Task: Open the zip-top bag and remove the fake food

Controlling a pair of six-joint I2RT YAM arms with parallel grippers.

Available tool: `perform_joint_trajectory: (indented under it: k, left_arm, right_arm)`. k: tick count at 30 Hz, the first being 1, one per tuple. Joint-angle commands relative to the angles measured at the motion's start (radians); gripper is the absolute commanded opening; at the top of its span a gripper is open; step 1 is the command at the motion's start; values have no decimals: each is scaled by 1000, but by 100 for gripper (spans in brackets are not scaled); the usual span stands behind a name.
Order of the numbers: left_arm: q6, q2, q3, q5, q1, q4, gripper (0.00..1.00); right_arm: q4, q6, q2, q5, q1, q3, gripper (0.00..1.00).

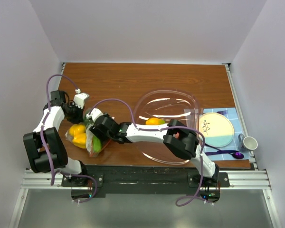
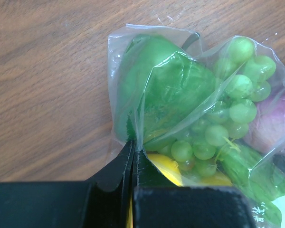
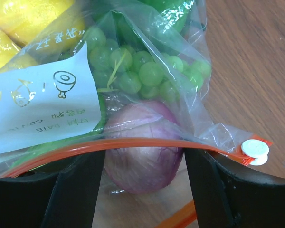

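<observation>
The zip-top bag (image 1: 85,138) lies at the table's left front, stuffed with fake food. My left gripper (image 2: 134,148) is shut on a pinch of the bag's clear plastic beside a green pepper (image 2: 156,85) and green grapes (image 2: 228,111). My right gripper (image 3: 143,183) reaches into the open mouth under the orange zip strip (image 3: 133,142). Its fingers (image 3: 80,190) press both sides of a purple onion (image 3: 142,156). The white slider (image 3: 254,151) sits at the strip's right end. Yellow food (image 3: 23,19) lies deeper in the bag. Both grippers, left (image 1: 80,114) and right (image 1: 98,126), meet over the bag.
A large clear pinkish bowl (image 1: 147,99) stands mid-table with a yellow-orange piece (image 1: 155,121) inside. To the right lie a blue mat with a round plate (image 1: 216,129), a purple spoon (image 1: 230,153) and a small mug (image 1: 249,142). White walls enclose the table.
</observation>
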Motion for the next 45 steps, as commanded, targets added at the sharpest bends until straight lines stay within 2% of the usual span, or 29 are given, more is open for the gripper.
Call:
perform_joint_trajectory:
  k: [1,3,6,7,10,16,21,27,29,34,36,38,39,40,41,42,43,45]
  left_arm:
    - [17,-23,-3,22,-1,2,0]
    - [19,-23,-2,22,0,4,0]
    - [20,-28,0,21,-1,2,0]
    - [19,-28,0,21,0,2,0]
    - [20,-34,-2,16,0,5,0]
    - [12,-20,-6,15,-1,15,0]
    - [3,-8,-13,19,0,21,0]
    - [5,-15,-5,15,0,16,0]
    - [5,-19,-2,15,-1,12,0]
    - [3,-15,-3,21,0,5,0]
    - [3,-17,0,19,0,4,0]
    - [5,-23,3,21,-1,-1,0]
    - [5,-23,4,21,0,-4,0]
    - [5,-25,6,21,-1,-4,0]
    - [6,-26,9,22,-1,-7,0]
    - [6,-26,10,21,0,-11,0]
    - [6,-26,12,22,0,-12,0]
    - [6,-29,13,24,-1,-15,0]
  right_arm:
    - [-13,25,8,-38,6,6,67]
    - [-10,30,0,-40,6,-13,62]
    - [1,33,-33,-47,7,-45,37]
    - [6,36,-53,-47,7,-56,24]
    - [35,36,-159,-70,14,-128,11]
    - [90,41,-377,-121,21,-301,4]
    - [99,48,-567,-115,21,-418,4]
    - [41,13,-714,90,-29,-531,7]
    - [20,21,-731,176,-55,-559,6]
    - [-3,56,-738,264,-138,-629,5]
    - [-11,68,-725,282,-152,-631,11]
    - [-25,64,-704,285,-155,-622,23]
    - [-33,64,-699,291,-154,-608,38]
    - [-36,64,-699,296,-154,-600,48]
    - [-37,59,-699,295,-154,-587,77]
    - [-39,55,-701,295,-154,-577,92]
    - [-46,55,-704,295,-155,-567,99]
    - [-54,41,-711,301,-152,-536,99]
